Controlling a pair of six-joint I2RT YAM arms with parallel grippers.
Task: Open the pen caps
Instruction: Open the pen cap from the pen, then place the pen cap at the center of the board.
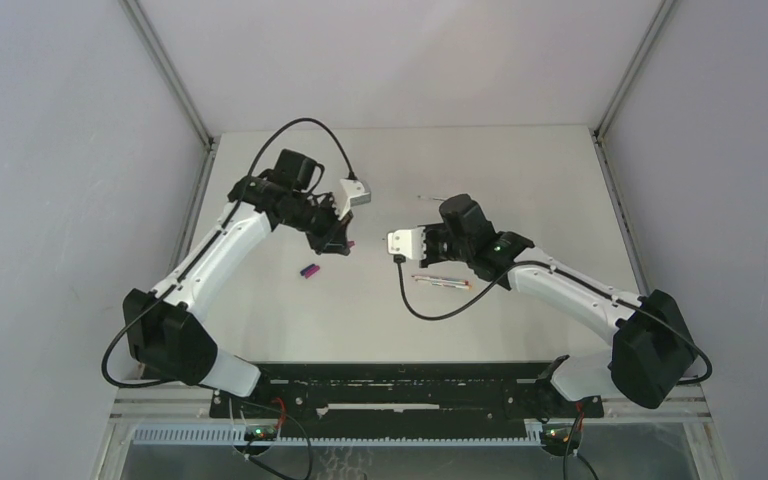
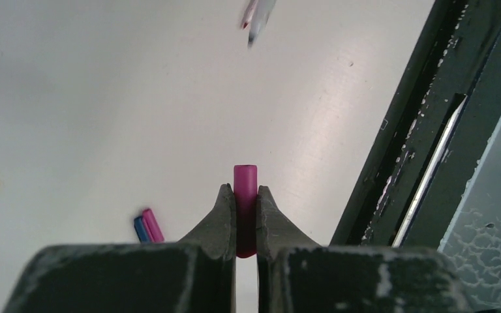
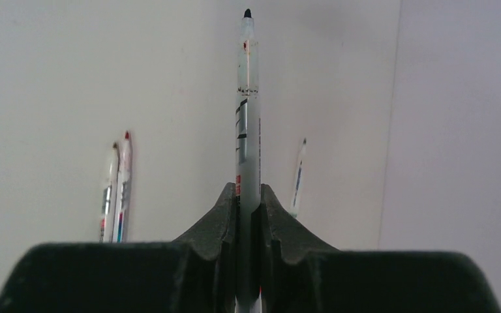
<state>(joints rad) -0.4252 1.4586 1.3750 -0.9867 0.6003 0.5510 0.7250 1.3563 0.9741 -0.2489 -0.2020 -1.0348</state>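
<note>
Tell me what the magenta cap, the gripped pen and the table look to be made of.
Magenta cap: likely opaque plastic, smooth and evenly coloured, with a soft sheen. Pen: likely a frosted, translucent plastic barrel, with printed markings on it and its dark tip bare. Table: smooth white surface with dull glare; laminate or painted board, cannot tell which.

No text, brand, number or sign is legible. The middle pen in the right wrist view bears dark and red print on its barrel, too blurred to read.
</note>
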